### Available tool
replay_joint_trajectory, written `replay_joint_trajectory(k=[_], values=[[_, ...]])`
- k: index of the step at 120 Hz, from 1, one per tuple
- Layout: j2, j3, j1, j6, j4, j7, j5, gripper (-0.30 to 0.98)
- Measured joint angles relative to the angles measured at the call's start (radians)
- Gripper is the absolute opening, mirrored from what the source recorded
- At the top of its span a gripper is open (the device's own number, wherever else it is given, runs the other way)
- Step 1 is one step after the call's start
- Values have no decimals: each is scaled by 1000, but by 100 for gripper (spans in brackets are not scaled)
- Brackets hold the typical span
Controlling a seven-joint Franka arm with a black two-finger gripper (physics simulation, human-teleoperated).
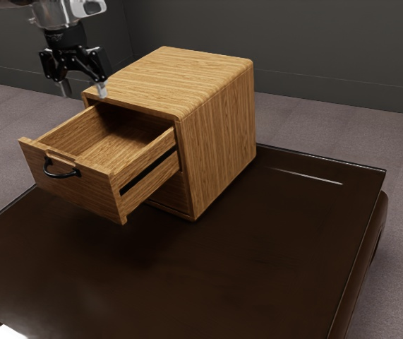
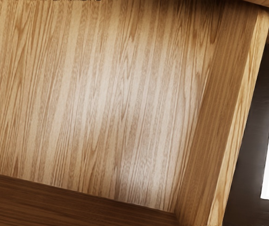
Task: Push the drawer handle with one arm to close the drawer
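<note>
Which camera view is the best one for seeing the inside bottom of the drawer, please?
The wrist view: it looks down into the open drawer, so the drawer's bottom appears large, with its wood grain. The exterior view shows that bottom at a slant, partly behind the front panel, and darker toward the cabinet.

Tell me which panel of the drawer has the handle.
The front panel, farthest from the cabinet. It bears the black handle; the side panel has a groove.

The silver-and-black robot arm (image 1: 80, 10) is cut off by the exterior view's top edge. The glossy dark-brown table (image 1: 222, 268) and bright white object (image 1: 3, 332) are truncated below; object type: indeterminable. The open wood-grain drawer (image 1: 81, 191) exceeds the wrist view's edges.
</note>
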Motion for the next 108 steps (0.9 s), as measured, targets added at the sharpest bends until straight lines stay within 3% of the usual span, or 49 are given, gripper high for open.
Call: replay_joint_trajectory(k=[28,40,56,62,75,83,95,108], values=[[5,4,0,1,7,47,-1,69],[-14,-2,12,-71,204,54,-31,69],[-43,-23,11,-183,252,31,-61,69],[-172,-31,34,-200,104,23,-52,69],[-699,-8,14,-130,-592,16,-52,68],[-902,18,8,-58,-905,22,-57,67],[-966,23,-2,66,-1097,44,-61,52],[-820,24,6,200,-1117,81,-55,26]])
